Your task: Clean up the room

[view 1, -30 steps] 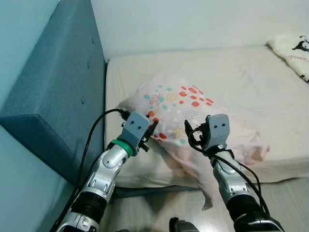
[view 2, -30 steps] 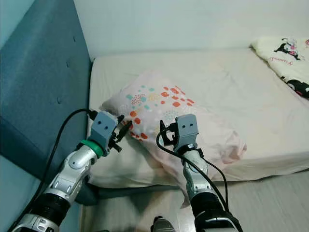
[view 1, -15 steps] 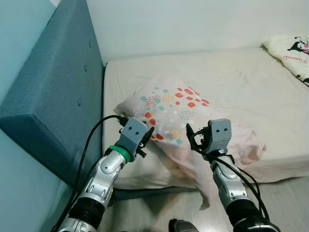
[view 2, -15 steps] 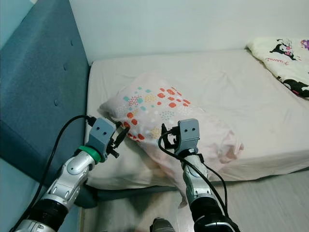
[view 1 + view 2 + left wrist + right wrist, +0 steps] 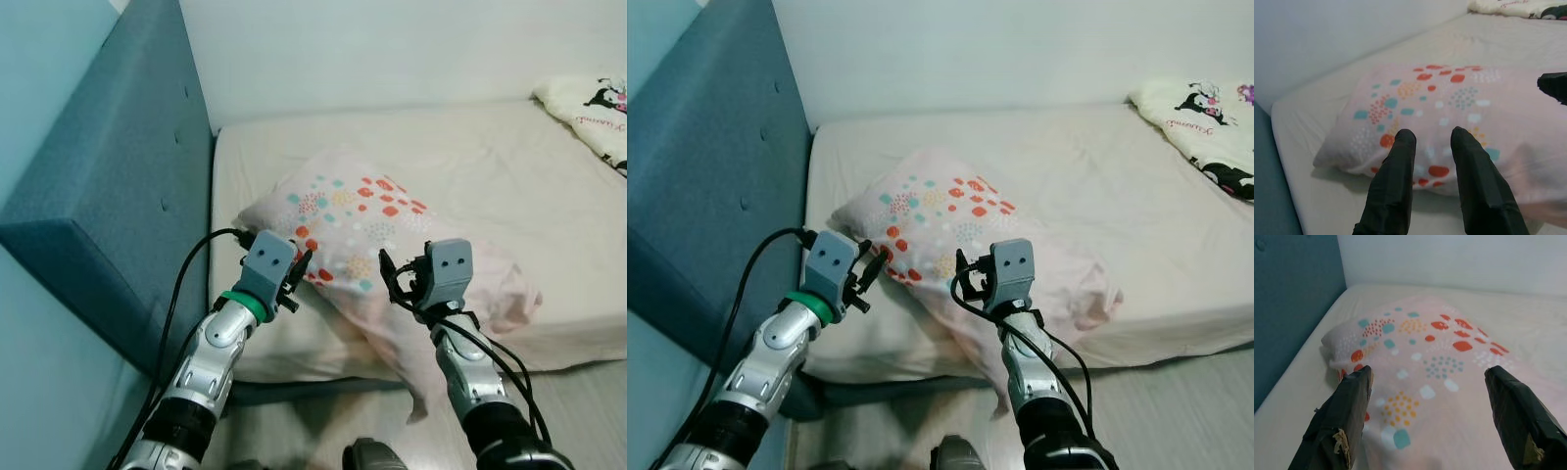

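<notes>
Pillow [image 5: 367,220] first: you have it lying on the cream mattress [image 5: 490,157], close to the blue padded headboard [image 5: 118,186], its pale pink case printed with red, teal and orange dots, and a loose flap of the case hanging over the near edge of the bed toward the floor [image 5: 1176,411]. Your left gripper [image 5: 1432,139] hovers just beside the pillow's near corner on the headboard side, its two black fingers [image 5: 1396,176] slightly parted with a narrow gap between them and nothing held; from the left wrist view they point at the pillow's lower edge without clearly touching it. Your right gripper [image 5: 1427,377] is spread wide, released and empty, poised over the middle of the pillow's near side; in the right wrist view its fingers [image 5: 1347,411] frame the dotted fabric from either side, and whether they touch it you cannot tell. At the far corner of the mattress, well apart from the pillow, you can see a bunched cream blanket [image 5: 1200,113] with black cartoon figures.
</notes>
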You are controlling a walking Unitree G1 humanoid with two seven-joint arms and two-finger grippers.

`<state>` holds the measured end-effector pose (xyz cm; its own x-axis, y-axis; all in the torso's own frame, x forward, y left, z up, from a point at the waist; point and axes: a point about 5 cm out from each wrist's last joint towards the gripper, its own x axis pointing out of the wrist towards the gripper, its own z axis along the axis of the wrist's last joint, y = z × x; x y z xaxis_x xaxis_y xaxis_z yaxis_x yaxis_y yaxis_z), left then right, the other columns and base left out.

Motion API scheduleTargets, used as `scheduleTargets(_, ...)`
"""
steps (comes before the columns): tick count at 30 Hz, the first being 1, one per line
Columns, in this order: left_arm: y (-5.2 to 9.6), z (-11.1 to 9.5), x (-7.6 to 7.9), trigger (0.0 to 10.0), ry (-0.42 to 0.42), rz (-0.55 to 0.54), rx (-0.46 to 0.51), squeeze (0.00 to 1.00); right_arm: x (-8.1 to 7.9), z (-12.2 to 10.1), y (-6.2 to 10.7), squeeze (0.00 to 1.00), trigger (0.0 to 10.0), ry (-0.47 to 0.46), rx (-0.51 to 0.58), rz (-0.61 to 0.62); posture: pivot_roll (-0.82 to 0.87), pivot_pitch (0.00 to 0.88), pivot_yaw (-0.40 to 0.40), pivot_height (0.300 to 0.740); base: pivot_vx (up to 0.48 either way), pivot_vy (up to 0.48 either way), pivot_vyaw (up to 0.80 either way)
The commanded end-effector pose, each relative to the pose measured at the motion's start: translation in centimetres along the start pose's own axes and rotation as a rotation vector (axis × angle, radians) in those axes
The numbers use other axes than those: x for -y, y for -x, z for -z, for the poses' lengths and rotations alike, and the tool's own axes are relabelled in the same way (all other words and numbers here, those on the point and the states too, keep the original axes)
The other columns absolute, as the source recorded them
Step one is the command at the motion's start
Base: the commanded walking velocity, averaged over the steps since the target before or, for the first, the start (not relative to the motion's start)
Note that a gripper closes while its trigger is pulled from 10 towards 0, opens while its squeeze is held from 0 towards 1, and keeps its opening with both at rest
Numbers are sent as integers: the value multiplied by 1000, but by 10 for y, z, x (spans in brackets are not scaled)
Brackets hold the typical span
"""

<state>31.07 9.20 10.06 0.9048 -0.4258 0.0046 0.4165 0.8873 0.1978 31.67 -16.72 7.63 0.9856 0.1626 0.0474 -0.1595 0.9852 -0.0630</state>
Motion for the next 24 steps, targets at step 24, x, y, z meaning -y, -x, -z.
scheduleTargets(24,3,-4,-5,10000,12,-28,-11,0,38,-32,7,0,10000,106,114,11,-55,0,48,520,0,0,0)
